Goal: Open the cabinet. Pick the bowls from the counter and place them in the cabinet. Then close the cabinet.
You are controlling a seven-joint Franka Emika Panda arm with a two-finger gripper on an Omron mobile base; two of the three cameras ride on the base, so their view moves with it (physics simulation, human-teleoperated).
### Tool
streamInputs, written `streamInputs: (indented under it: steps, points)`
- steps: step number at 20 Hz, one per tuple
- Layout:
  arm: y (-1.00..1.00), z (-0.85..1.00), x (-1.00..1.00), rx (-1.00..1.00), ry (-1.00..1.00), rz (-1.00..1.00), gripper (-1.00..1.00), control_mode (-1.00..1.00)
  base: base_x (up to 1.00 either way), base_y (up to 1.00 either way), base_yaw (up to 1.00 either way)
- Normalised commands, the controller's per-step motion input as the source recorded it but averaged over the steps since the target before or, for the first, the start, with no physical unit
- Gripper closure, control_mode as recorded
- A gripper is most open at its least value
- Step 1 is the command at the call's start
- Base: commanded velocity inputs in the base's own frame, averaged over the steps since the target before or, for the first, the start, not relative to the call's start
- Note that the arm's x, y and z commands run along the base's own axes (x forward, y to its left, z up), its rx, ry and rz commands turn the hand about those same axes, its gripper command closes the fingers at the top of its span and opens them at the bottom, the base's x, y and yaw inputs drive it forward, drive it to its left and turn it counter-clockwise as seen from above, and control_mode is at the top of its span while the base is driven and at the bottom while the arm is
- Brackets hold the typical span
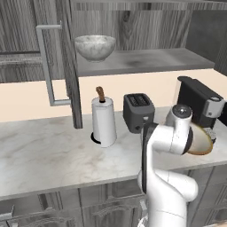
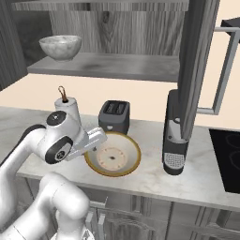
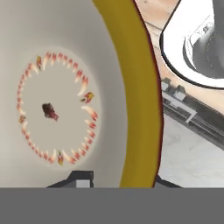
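where the left base view looks over the desk (image 1: 44,150), the speckled bowl (image 1: 95,47) sits on the open cabinet's shelf (image 1: 146,61), and the tan bowl (image 1: 200,142) shows tilted behind the arm, beside the toaster (image 1: 138,111) and paper towel roll (image 1: 103,120). in the right base view, the end effector (image 2: 98,140) meets the tan bowl's rim. in the hand view, its fingertips (image 3: 81,179) straddle that rim, clamped on it.

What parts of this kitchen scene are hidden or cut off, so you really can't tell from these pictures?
- Tan bowl, left base view: mostly behind the arm.
- Gripper, right base view: fingertips are behind the bowl's rim.
- Speckled bowl, both base views: inside not visible.
- Coffee machine, right base view: top is behind the cabinet door.
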Motion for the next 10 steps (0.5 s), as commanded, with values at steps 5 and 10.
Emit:
streamInputs:
  steps: [5,10]
  points:
    - [0.0,0.6,-0.83,-0.03,0.14,0.05,1.0,-1.0,0.0,0.0,0.0]
    - [0.0,0.62,-0.81,0.0,0.01,0.15,1.0,-1.0,0.0,0.0,0.0]
